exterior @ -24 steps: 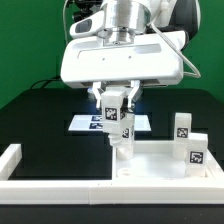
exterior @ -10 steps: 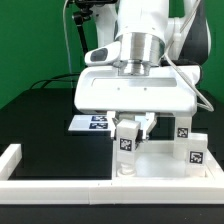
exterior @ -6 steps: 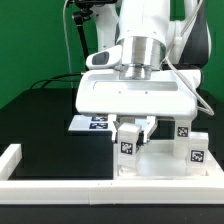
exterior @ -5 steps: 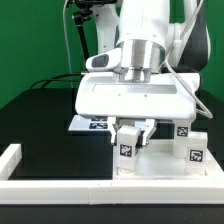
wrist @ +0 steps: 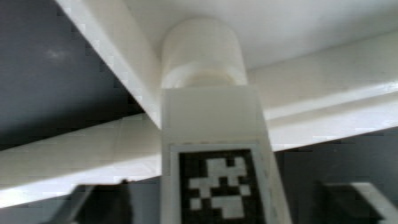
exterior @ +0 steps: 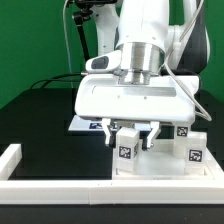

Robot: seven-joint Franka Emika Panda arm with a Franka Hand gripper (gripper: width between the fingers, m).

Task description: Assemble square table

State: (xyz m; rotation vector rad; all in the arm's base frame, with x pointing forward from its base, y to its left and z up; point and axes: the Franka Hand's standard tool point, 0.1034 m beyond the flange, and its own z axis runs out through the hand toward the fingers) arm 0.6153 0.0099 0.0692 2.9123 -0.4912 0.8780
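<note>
In the exterior view the arm's broad white wrist housing fills the centre of the frame. Below it the gripper (exterior: pixel 128 137) hangs over the lower middle of the picture. Its two dark fingers (exterior: pixel 111 133) stand on either side of a short white leg (exterior: pixel 127 152), each with a slim gap of daylight beside the leg's flanks, so the jaws stand slightly apart and do not clamp the leg.

That leg stands upright, its black-white tag facing the camera. Its foot rests on the square table slab (exterior: pixel 160 168), the white ribbed piece lying flat in the lower right of the frame. Two more tagged legs stand upright at the right edge of the frame: one (exterior: pixel 182 132) further back and one (exterior: pixel 195 150) nearer the camera, just beside each other and well apart from the gripper.

Behind the gripper, at mid-left, a corner of the marker board (exterior: pixel 90 123) shows on the black desk (exterior: pixel 45 125). A low white border wall (exterior: pixel 60 187) runs along the bottom of the frame and turns up at the lower left.

The wrist view looks steeply down the same leg (wrist: pixel 210 110), whose tag is blurred near the bottom centre. The leg's rounded far end meets the white ribs of the slab (wrist: pixel 320 40) in the upper part of the frame, and dark fingertips (wrist: pixel 103 205) flank it at both lower corners.
</note>
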